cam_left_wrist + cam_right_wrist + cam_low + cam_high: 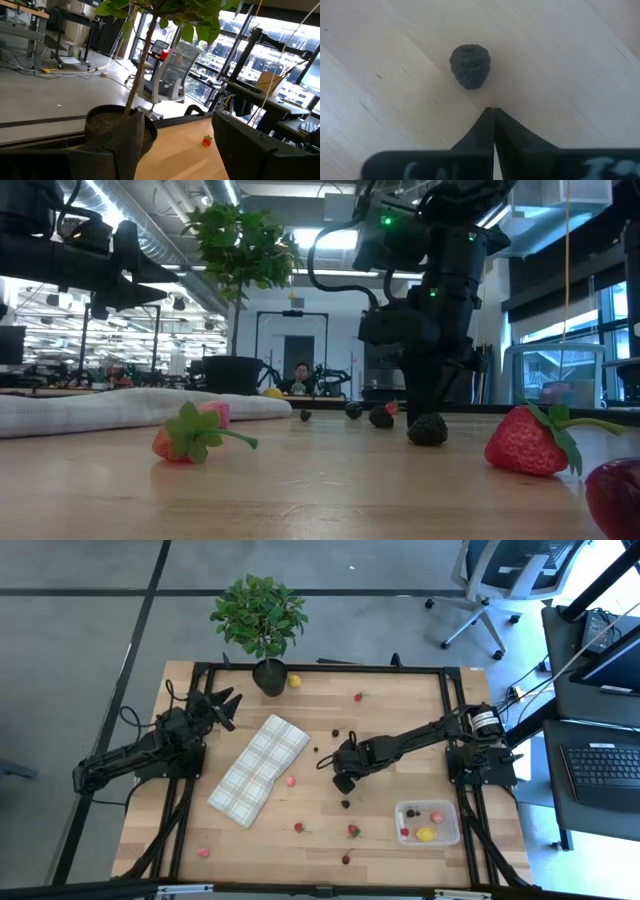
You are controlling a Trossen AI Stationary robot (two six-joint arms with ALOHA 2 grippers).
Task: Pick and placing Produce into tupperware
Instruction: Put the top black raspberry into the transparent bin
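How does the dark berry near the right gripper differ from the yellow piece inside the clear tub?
The dark berry is blackish and bumpy; the yellow piece is smooth. The berry lies loose on the bare table, beyond the shut right gripper; the yellow piece already sits in the tub. Both are small toy fruit.

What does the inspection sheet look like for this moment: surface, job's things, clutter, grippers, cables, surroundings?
Surface: wooden table, bare wood showing.
Job's things: tupperware near the right front corner holds a yellow piece and red pieces; strawberries, dark berries and a lemon lie scattered on the table.
Clutter: plaid cloth left of centre; potted plant at the far edge.
Grippers: right gripper fingers shut and empty, a dark berry lying free just ahead of the tips; left gripper fingers apart, empty, waiting near the plant.
Cables: black leads along both arms' bases.
Surroundings: office chair, desk with laptop.
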